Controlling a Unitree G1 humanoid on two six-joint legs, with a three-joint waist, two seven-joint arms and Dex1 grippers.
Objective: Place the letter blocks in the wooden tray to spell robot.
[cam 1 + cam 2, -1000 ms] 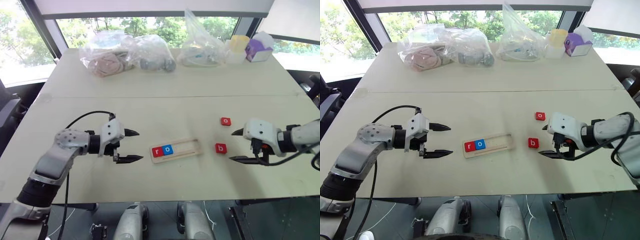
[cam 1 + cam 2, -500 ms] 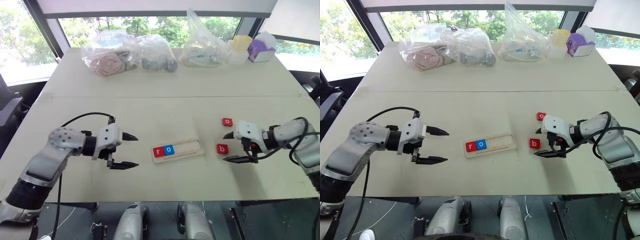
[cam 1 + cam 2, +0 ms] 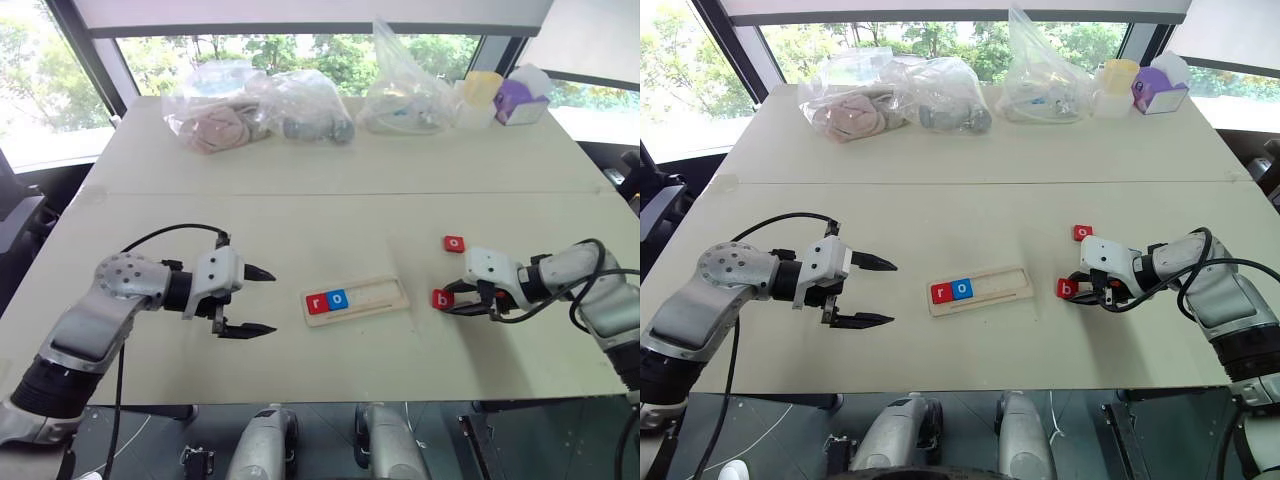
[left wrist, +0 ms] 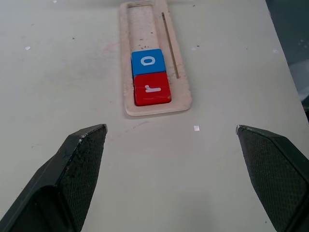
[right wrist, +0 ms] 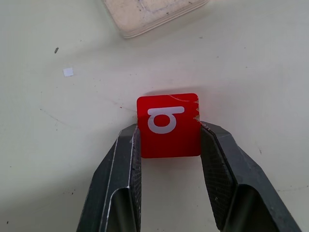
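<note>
Now, from the head view, the right gripper (image 3: 447, 301) is clamped on the red b block (image 3: 441, 298), right of the wooden tray (image 3: 356, 299); a red o block (image 3: 454, 243) sits just beyond. Left wrist view: the left gripper (image 4: 171, 130) gapes wide, tray ahead with the r block (image 4: 152, 89) and blue o block (image 4: 147, 61) seated. Right wrist view: both fingers (image 5: 126, 159) pinch b's sides on the table (image 5: 58, 145).
</note>
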